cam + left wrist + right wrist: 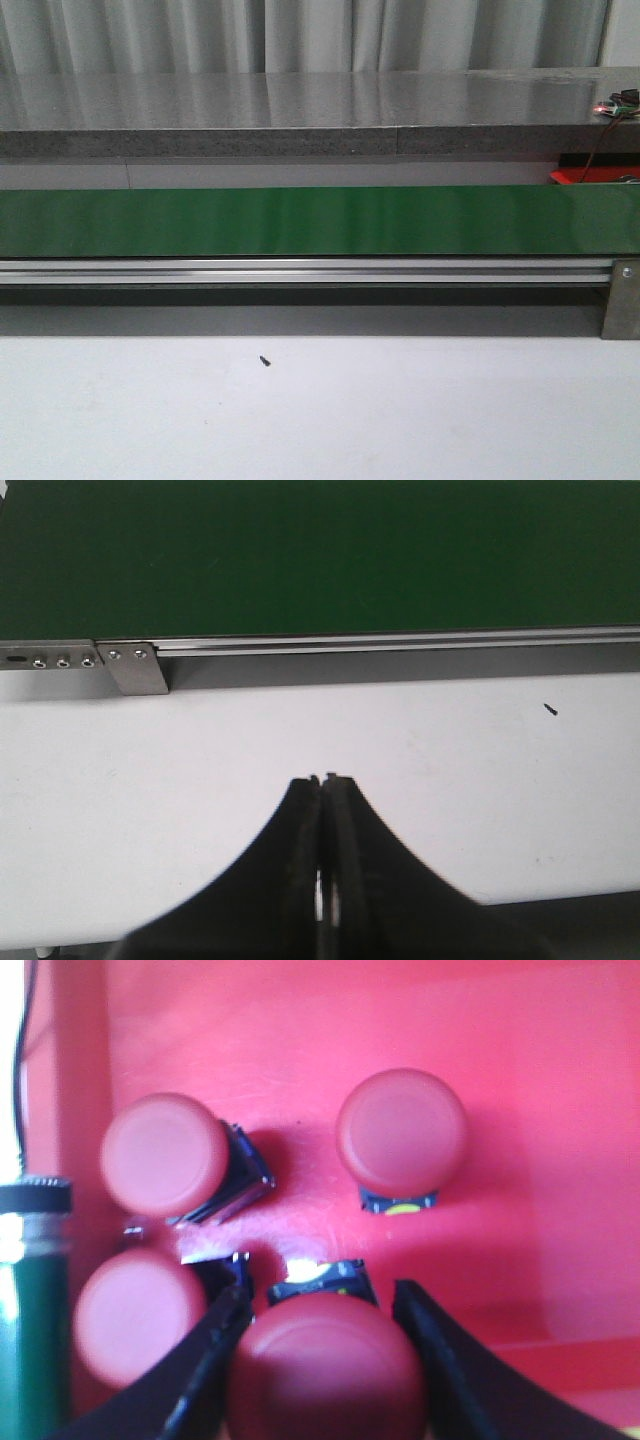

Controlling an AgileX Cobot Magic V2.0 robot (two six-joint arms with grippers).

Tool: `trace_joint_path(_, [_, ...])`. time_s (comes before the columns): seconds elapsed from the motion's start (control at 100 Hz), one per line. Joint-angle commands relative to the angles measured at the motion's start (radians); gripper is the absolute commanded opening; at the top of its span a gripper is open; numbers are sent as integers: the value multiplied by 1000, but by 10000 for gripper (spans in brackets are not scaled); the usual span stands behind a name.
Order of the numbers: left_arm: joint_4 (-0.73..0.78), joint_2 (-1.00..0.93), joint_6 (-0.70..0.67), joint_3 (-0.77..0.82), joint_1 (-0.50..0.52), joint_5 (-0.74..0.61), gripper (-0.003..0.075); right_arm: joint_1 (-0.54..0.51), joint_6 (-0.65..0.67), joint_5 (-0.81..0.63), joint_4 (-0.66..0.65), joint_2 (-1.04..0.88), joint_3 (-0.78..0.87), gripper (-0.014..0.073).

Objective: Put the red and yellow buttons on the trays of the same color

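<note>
Now the red button (325,1365), held between the right gripper (322,1305) fingers, should be released gently into the red tray (560,1080), clear of its neighbours, while the left gripper (327,780) is kept closed and empty.

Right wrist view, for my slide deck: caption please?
Right gripper, jaws straddling a red button, over the red tray holding three more.

no readable text, labels, or numbers
</note>
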Motion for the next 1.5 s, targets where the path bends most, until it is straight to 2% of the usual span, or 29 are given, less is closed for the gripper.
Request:
trace_joint_path(0.0, [-26,3,-2,-27,-8,-52,-20,-4,1,-69,40,-23,-21,92])
trace_joint_path(0.38, [-26,3,-2,-27,-8,-52,-20,-4,1,-93,69,54,-23,108])
trace_joint_path(0.45, [-26,3,-2,-27,-8,-52,-20,-4,1,-92,69,54,-23,191])
trace_joint_path(0.55, [-26,3,-2,-27,-8,-52,-20,-4,1,-95,70,50,-23,386])
trace_joint_path(0.62, [-26,3,-2,-27,-8,-52,-20,-4,1,-94,70,44,-23,456])
trace_joint_path(1.06, [-26,3,-2,-27,-8,-52,-20,-4,1,-39,68,-87,-20,445])
trace_joint_path(1.15, [-26,3,-2,-27,-8,-52,-20,4,-12,7,68,-129,-18,388])
trace_joint_path(1.43, [-26,3,-2,-27,-8,-52,-20,61,-46,-1,62,-330,123,-76])
trace_joint_path(1.49, [-26,3,-2,-27,-8,-52,-20,72,-46,-21,62,-376,162,-57])
